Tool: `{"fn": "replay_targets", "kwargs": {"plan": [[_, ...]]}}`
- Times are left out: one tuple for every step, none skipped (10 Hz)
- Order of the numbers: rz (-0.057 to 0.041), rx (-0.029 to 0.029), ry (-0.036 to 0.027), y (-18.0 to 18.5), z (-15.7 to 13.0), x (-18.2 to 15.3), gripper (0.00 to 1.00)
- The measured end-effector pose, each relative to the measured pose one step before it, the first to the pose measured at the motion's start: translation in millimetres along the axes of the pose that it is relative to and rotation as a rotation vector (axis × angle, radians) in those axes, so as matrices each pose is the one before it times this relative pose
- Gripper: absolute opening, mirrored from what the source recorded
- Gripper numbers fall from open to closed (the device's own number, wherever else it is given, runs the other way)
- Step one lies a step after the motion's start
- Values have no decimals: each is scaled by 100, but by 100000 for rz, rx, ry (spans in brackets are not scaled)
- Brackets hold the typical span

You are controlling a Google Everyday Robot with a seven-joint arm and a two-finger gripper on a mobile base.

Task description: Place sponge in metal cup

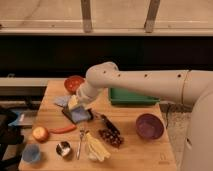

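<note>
The table [137, 156] bears a red bowl [74, 83], tray [132, 96], purple bowl [149, 125], metal cup [63, 148], apple [40, 133], fork [80, 143], bananas [97, 149] and grapes [111, 137], with the gripper [78, 111] over it near the red bowl.
</note>
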Motion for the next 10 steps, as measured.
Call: {"fn": "replay_targets", "kwargs": {"plan": [[-849, -3007, 2146, 1570, 819, 1029, 0], [-303, -3087, 2836, 1358, 995, 1111, 0], [-10, -3722, 3995, 926, 1023, 1082, 0], [-34, -1162, 1028, 318, 247, 255, 0], [91, 22, -89, -50, -45, -23, 0], [-17, 38, -34, -1, -26, -10, 0], [-68, -43, 90, 43, 47, 3, 0], [26, -23, -2, 2, -3, -3, 0], [-12, 47, -38, -21, -19, -1, 0], [-104, -191, 331, 15, 66, 67, 0]]}}
